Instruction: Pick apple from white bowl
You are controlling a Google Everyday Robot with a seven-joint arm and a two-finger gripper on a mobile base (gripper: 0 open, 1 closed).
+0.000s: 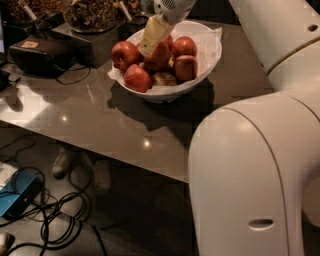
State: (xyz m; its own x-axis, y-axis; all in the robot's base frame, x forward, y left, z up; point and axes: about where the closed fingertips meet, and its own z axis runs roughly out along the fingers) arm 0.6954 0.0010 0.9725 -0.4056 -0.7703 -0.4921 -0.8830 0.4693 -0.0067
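The white bowl (210, 47) stands on the grey table, lined with crinkled white paper and holding several red apples and a pale one (164, 78). My gripper (151, 44) comes down from the top edge into the middle of the bowl. Its pale tip rests against a dark red apple (160, 57) in the centre of the pile. Other red apples lie at the left (125, 52), front left (137, 78) and right (184, 46). No sticker shows on any apple from this angle.
A dark box (37, 52) with cables and containers of dark snacks (90, 12) stand at the back left of the table (100, 120). My large white arm (255, 165) fills the right side. Cables and a blue device (17, 197) lie on the floor.
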